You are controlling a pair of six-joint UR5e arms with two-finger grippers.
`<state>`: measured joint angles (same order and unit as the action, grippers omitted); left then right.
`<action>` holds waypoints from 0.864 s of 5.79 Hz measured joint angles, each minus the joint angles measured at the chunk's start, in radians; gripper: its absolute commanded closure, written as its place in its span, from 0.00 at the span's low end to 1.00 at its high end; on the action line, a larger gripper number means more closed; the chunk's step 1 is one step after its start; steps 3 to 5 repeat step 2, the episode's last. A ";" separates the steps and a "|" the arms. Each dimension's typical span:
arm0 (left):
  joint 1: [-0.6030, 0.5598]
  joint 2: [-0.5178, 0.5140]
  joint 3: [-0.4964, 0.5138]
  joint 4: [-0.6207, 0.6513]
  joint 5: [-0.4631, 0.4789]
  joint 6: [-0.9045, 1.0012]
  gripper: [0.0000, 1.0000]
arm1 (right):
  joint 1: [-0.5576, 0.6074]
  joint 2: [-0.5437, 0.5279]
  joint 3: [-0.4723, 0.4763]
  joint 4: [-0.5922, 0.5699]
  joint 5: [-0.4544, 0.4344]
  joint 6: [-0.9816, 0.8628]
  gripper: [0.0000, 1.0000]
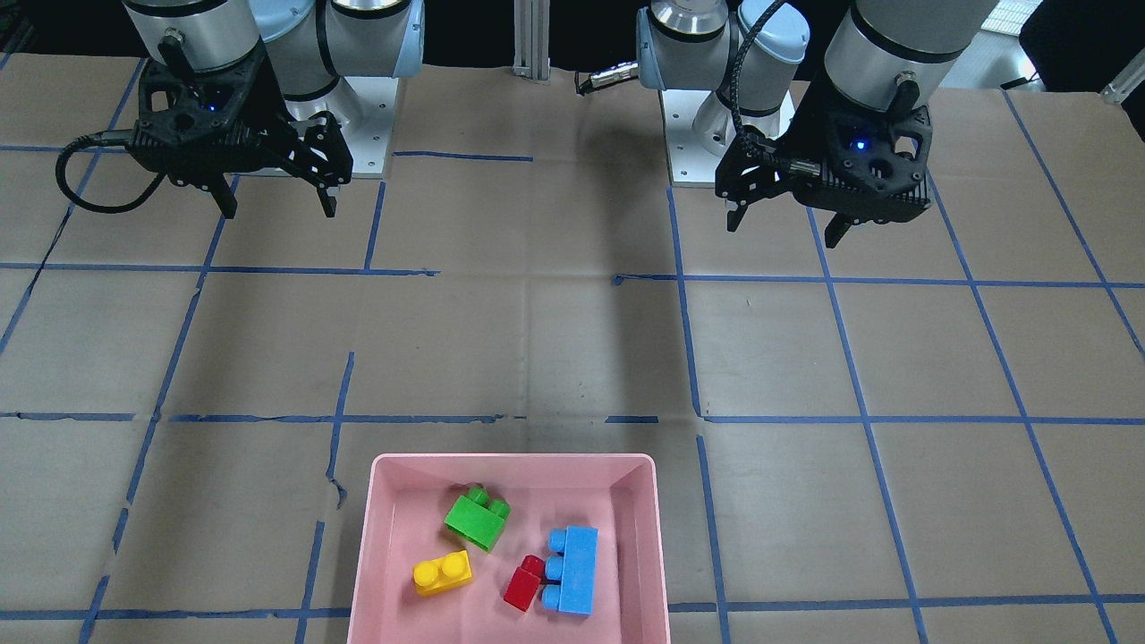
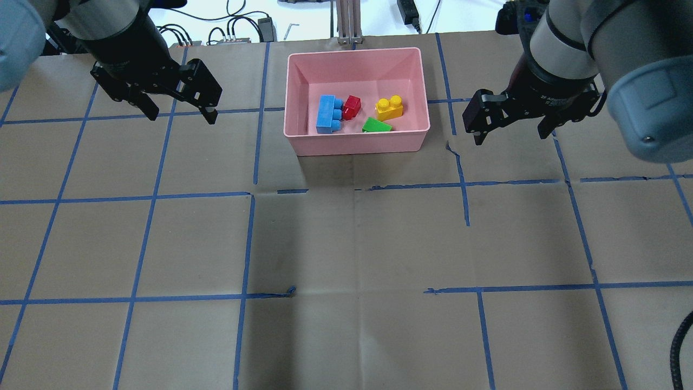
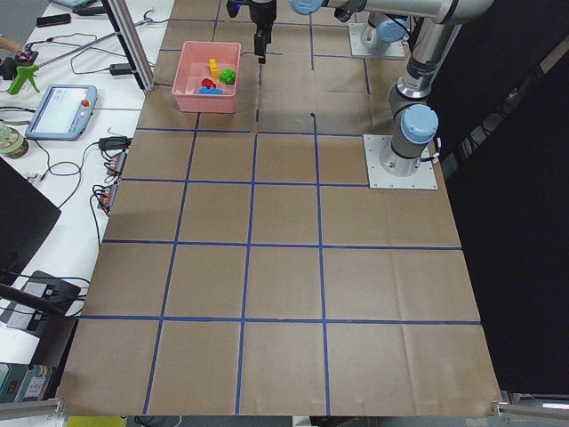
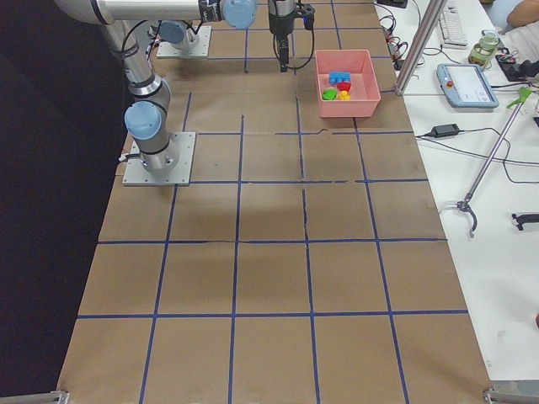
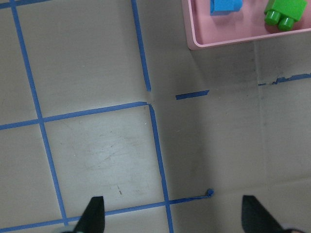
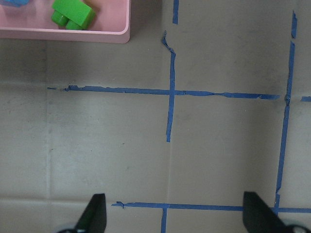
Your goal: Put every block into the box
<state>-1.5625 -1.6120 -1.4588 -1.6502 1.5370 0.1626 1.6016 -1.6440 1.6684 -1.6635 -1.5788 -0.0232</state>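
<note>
You have all four blocks lying inside the box (image 2: 357,143): the light-blue block (image 2: 325,112) and the red block (image 2: 352,106) just beside each other toward its left end, the yellow block (image 2: 390,108) toward its right end, and the green block (image 2: 377,125) nearest its robot-side wall. Your left gripper (image 2: 182,117) hangs spread wide and empty, well off the box's left side; your right gripper (image 2: 510,137), likewise spread and empty, hangs off its right side
</note>
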 measured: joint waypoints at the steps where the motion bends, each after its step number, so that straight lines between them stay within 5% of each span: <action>1: 0.000 0.001 -0.001 -0.001 0.000 0.000 0.01 | 0.000 0.004 -0.001 0.001 0.000 0.000 0.01; 5: 0.000 0.001 -0.001 -0.002 0.000 0.000 0.01 | 0.000 0.005 -0.001 0.001 0.000 0.000 0.01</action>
